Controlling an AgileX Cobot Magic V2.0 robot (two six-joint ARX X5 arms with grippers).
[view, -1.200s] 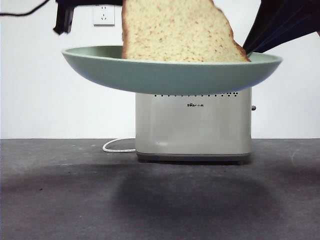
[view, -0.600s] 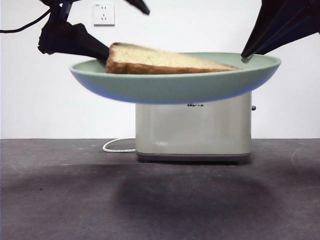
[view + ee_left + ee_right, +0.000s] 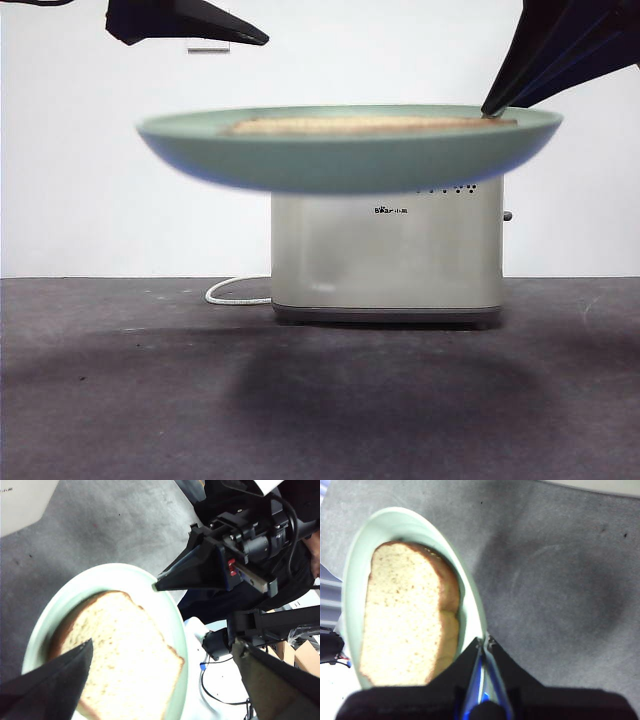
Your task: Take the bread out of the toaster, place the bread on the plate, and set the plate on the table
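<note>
The mint-green plate [image 3: 350, 160] hangs in the air in front of the cream toaster [image 3: 390, 260]. My right gripper [image 3: 490, 112] is shut on the plate's right rim, as the right wrist view [image 3: 484, 641] shows. The tan bread [image 3: 370, 125] lies flat in the plate [image 3: 350, 580]. In the right wrist view the bread [image 3: 402, 615] has a darker brown edge along one side; I cannot tell if a second slice lies under it. My left gripper [image 3: 200, 22] is open and empty above the plate's left side, with its jaws apart over the bread [image 3: 125, 655].
The dark grey table [image 3: 320, 400] lies below the plate and carries its shadow. The toaster's white cord [image 3: 232, 292] loops out to the toaster's left. A wall socket [image 3: 207, 46] is half hidden behind the left arm.
The bread has gone from upright to tilted to flat in the plate. My left gripper let go of it and rose clear. The plate's left side has risen a little and it is now about level.
</note>
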